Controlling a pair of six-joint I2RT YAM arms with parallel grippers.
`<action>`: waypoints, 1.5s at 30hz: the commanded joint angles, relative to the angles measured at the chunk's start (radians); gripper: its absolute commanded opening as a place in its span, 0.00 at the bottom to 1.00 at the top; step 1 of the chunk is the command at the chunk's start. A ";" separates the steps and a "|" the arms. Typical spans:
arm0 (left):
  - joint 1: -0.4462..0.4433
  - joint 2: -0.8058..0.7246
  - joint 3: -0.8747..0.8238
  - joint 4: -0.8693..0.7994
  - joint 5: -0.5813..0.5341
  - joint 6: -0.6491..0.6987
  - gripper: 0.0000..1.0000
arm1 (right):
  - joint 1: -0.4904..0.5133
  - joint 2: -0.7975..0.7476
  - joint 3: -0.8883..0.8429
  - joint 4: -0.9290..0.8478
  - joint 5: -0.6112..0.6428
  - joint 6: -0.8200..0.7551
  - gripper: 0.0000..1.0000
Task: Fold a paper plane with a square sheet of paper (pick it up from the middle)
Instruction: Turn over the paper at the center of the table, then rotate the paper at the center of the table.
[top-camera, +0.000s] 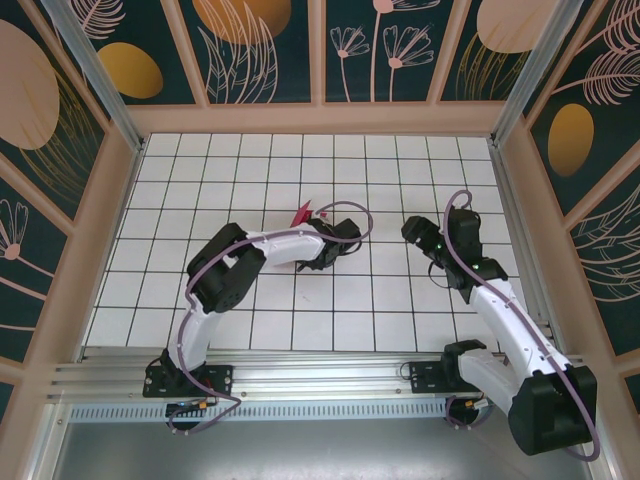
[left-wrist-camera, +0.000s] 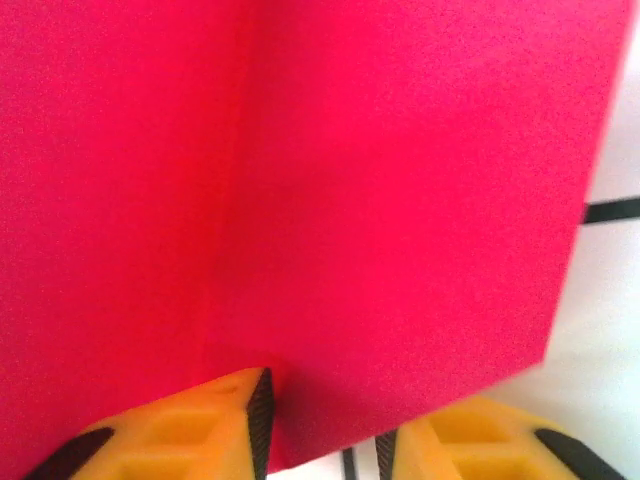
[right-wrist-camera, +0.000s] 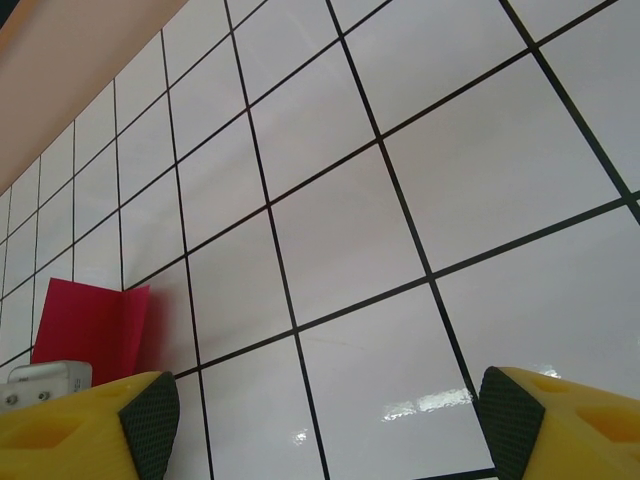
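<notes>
Standing creased near the middle of the tiled worktop (top-camera: 200, 180), the magenta paper (top-camera: 300, 213) is met by the left arm's tip. Its lower edge is flanked by the left fingers (left-wrist-camera: 255, 425), which are parted narrowly and not clamped on it. The right fingers (right-wrist-camera: 150, 415) are spread wide above bare tiles, well apart from the paper.

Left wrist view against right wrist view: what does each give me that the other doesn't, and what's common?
Left wrist: the pink paper sheet close up, a vertical crease down it, its bottom edge between the parted fingers of the left gripper. Right wrist: the right gripper open wide over the bare white tiled table, with the beige wall beyond. Both: the same sheet and the gridded table.
</notes>
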 joint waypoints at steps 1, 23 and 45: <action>-0.006 -0.155 -0.051 0.109 0.191 -0.005 0.43 | -0.012 -0.007 -0.001 -0.013 -0.026 -0.015 0.81; 0.305 -0.622 -0.601 0.776 0.800 -0.121 0.39 | 0.338 0.371 0.127 0.216 -0.167 0.128 0.81; 0.371 -0.382 -0.790 1.057 0.926 -0.214 0.25 | 0.398 0.547 0.187 0.317 -0.291 0.104 0.76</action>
